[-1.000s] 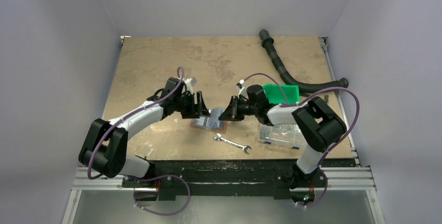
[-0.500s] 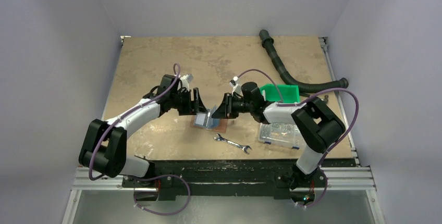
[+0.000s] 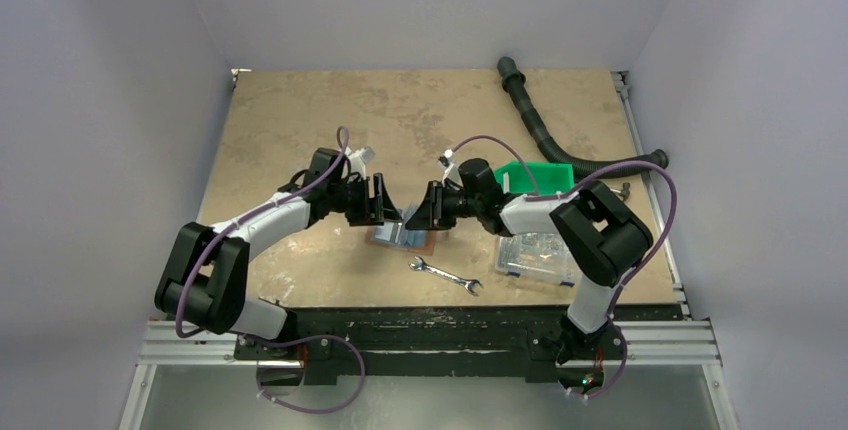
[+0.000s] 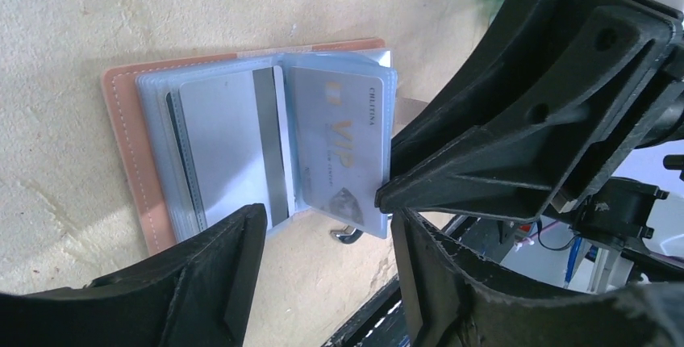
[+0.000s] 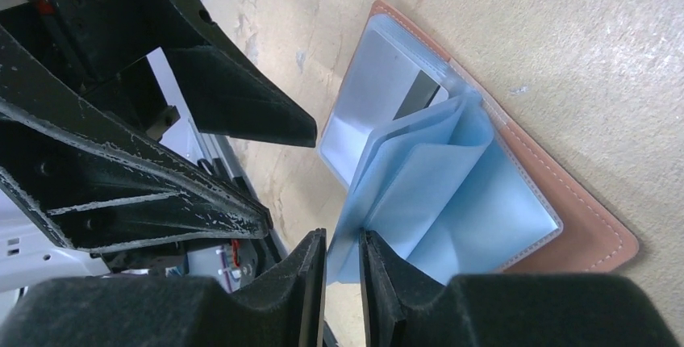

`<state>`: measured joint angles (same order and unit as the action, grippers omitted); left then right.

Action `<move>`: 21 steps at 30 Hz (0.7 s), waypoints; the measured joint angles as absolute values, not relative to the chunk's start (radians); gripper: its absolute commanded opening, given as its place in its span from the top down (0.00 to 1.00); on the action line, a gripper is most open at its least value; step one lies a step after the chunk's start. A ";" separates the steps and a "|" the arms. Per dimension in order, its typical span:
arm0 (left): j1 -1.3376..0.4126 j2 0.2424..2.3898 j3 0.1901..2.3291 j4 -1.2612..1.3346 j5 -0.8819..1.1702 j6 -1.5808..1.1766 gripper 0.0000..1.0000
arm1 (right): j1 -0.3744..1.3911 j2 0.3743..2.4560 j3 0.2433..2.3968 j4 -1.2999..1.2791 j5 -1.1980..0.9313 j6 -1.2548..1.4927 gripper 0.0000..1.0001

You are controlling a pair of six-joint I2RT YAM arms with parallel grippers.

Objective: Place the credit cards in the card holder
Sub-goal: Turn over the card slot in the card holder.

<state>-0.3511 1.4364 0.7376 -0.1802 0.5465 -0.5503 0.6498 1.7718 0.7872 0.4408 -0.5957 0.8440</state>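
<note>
Reddish-brown leather with pale stitching along its rim: that's the card holder (image 4: 121,145), lying spread open and flat on the bench (image 3: 300,120). It sits closer to the near edge than the far one, a little left of the middle.

Its inside is a stack of glossy, clear-blue plastic leaves. On the flat side I can see a pale grey card (image 4: 226,145) with a dark magnetic stripe, tucked in a sleeve. One leaf (image 5: 419,194) is lifted off the stack and carries a silvery card marked VIP (image 4: 339,153).

My right gripper (image 5: 343,246) has that leaf's free edge loose between its black, rough-edged fingers, the jaws nearly together. My left gripper (image 4: 328,216) hangs over the holder's near side with its jaws spread wide and nothing between them.

Just toward the near edge lies a shiny steel wrench (image 3: 446,276). A clear plastic compartment box (image 3: 535,255) sits nearer the right edge, with a bright green bin (image 3: 540,178) behind it. A ribbed black hose (image 3: 545,135) curves in from the far right corner.
</note>
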 measured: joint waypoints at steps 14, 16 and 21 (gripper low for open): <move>-0.351 1.440 0.738 -0.142 0.574 -0.564 0.39 | 0.663 1.784 0.805 0.455 -0.598 0.849 0.56; -0.351 1.440 0.738 -0.141 0.573 -0.565 0.39 | 0.665 1.794 0.806 0.470 -0.598 0.853 0.53; -0.351 1.440 0.738 -0.136 0.573 -0.565 0.43 | 0.667 1.821 0.806 0.508 -0.615 0.876 0.50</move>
